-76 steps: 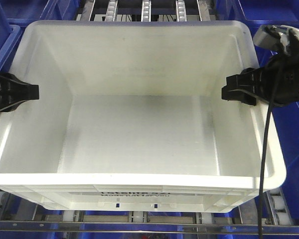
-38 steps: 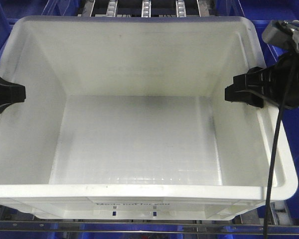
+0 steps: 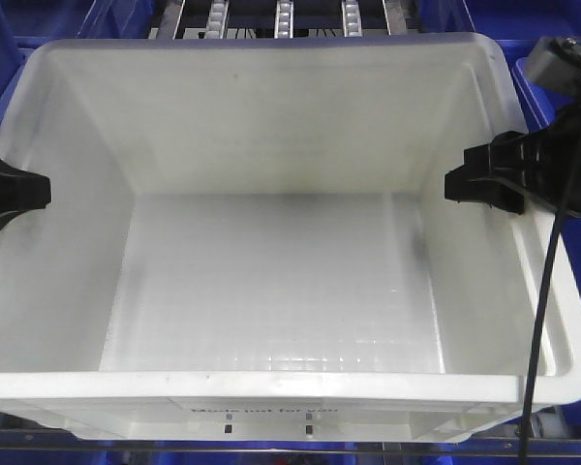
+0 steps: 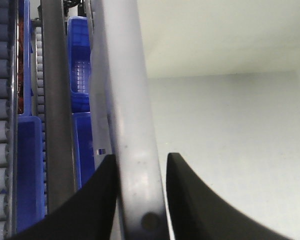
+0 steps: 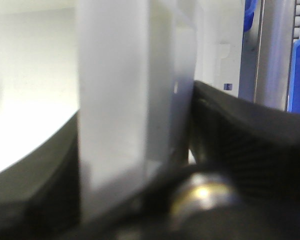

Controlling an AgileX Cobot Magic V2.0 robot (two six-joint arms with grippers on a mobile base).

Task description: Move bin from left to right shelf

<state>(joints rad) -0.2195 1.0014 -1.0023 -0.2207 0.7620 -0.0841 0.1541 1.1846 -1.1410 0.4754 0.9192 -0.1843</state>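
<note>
1. While the large white rectangular plastic bin [image 3: 271, 126] fills the front view, it lies squarely between the two arms. It is over a rack of small white rollers [image 3: 284, 14], with dark blue plastic crates [image 3: 0, 48] to either side.
2. The black left gripper [image 3: 24, 191] straddles the bin's left end wall. Its wrist view shows the jaws narrow, one finger inside and one outside, pinching the rim.
3. The black right gripper [image 3: 474, 184] bites the opposite end wall the same way (its wrist view is blurred, yet the white wall plainly stands between the dark fingers).
4. The bin's long axis seems to run straight from one gripper to the other, so neither arm is nearer; each holds its own end.
5. A shift to the right would travel along that axis, so I judge that both arms must move together or a wall could slip free. The right shelf itself is out of sight here.
</note>
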